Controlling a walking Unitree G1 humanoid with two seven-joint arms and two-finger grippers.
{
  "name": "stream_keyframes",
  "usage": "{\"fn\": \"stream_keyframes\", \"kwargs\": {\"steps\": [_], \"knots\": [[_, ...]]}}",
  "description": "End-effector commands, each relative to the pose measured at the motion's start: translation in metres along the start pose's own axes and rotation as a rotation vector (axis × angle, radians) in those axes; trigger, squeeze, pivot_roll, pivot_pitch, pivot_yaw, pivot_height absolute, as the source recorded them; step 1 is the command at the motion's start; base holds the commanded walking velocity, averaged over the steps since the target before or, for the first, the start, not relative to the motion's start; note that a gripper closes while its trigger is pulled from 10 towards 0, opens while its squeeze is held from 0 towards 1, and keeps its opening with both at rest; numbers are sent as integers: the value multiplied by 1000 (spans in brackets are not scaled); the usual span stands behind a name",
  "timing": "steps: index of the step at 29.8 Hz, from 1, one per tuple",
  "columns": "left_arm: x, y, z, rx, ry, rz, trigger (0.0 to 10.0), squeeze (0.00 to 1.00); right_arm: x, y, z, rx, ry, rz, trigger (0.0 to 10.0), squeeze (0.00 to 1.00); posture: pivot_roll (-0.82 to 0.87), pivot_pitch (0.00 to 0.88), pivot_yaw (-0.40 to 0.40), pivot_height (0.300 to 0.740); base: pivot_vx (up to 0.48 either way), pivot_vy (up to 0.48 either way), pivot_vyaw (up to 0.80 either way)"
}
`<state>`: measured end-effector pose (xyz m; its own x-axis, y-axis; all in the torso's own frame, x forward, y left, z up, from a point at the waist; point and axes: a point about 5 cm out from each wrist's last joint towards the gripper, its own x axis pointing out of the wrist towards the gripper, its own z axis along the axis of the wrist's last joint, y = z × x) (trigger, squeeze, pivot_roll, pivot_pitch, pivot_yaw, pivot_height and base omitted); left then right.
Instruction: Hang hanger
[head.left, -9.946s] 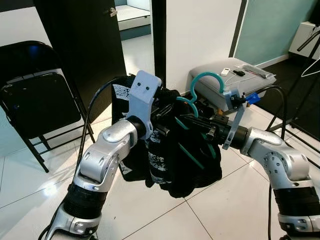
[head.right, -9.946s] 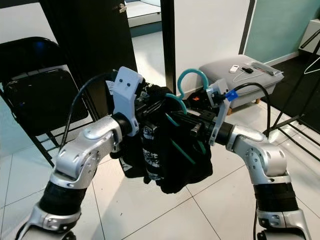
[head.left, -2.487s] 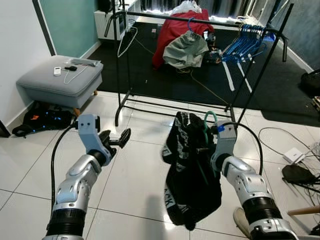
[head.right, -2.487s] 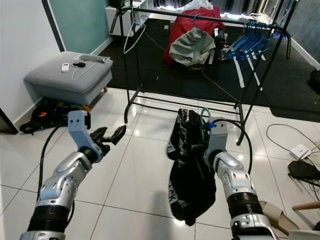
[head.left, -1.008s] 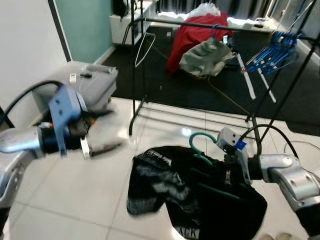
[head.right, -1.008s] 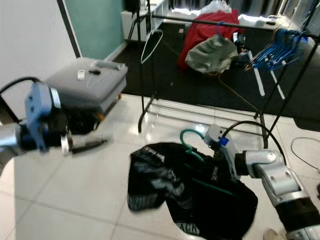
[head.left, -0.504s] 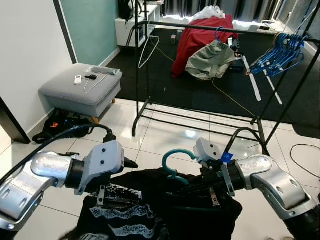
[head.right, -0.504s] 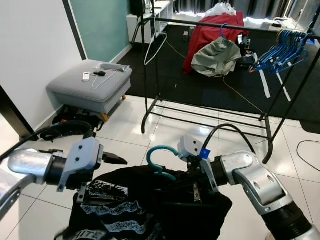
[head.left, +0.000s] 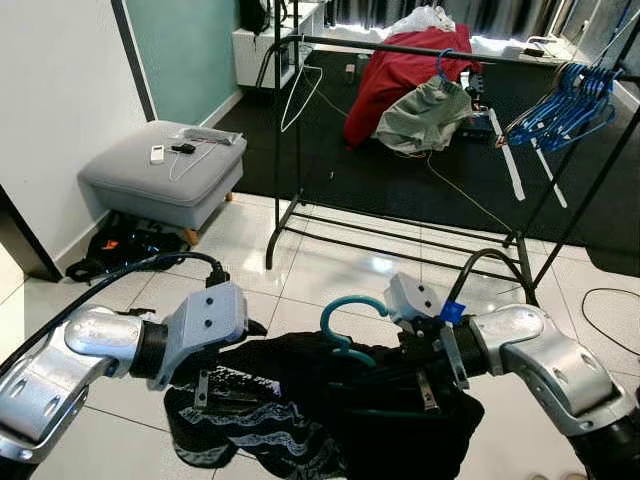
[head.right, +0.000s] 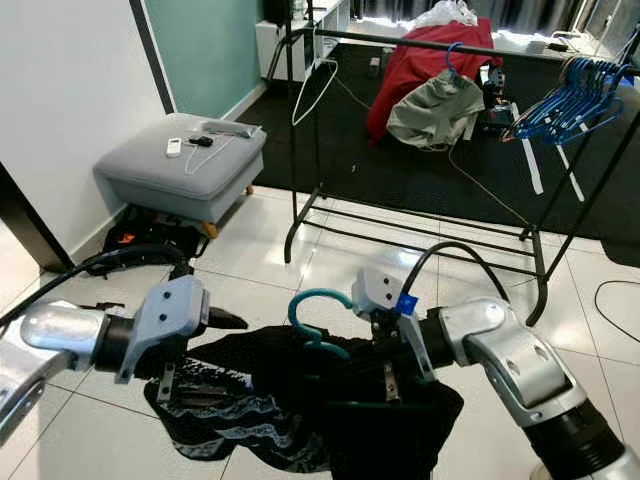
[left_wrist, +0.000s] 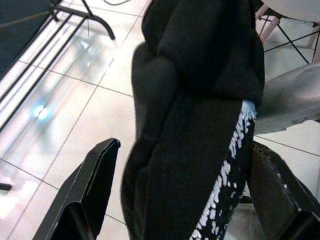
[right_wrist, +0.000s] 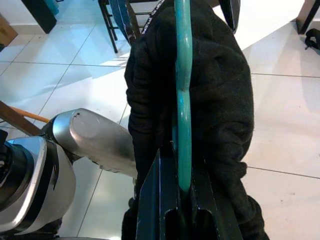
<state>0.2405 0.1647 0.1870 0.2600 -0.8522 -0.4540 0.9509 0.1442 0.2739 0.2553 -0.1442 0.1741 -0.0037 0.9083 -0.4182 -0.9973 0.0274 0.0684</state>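
My right gripper (right_wrist: 182, 192) had its jaws clamped on the teal hanger (head.left: 345, 325), black garment (head.left: 330, 400) draped between both arms; my left gripper (left_wrist: 185, 195) spread wide around the cloth. The clothes rack (head.left: 400, 50) stood ahead, a grey ottoman (head.left: 160, 175) beside it.

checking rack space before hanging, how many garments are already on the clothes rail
1: a grey-green garment, near the rail's middle. The blue hangers at its right end look bare; more may be hidden.
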Motion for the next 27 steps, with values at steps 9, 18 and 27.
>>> {"fn": "stream_keyframes", "kwargs": {"steps": [9, 18, 27], "knots": [[6, -9, -10, -49, 68, -72, 0, 0, 0, 4, 13, -40, -47, 3, 10000, 0, -85, 19, -6, 740, 0, 0, 0], [6, -7, -8, -51, 63, -76, 0, 0, 2, 4, 15, -42, -54, 0, 10000, 0, -65, 14, -6, 740, 0, 0, 0], [4, -13, -3, -55, 37, -108, 0, 0, 3, 5, 18, -30, -88, 11, 10000, 0, -64, 25, -8, 740, 0, 0, 0]]}}
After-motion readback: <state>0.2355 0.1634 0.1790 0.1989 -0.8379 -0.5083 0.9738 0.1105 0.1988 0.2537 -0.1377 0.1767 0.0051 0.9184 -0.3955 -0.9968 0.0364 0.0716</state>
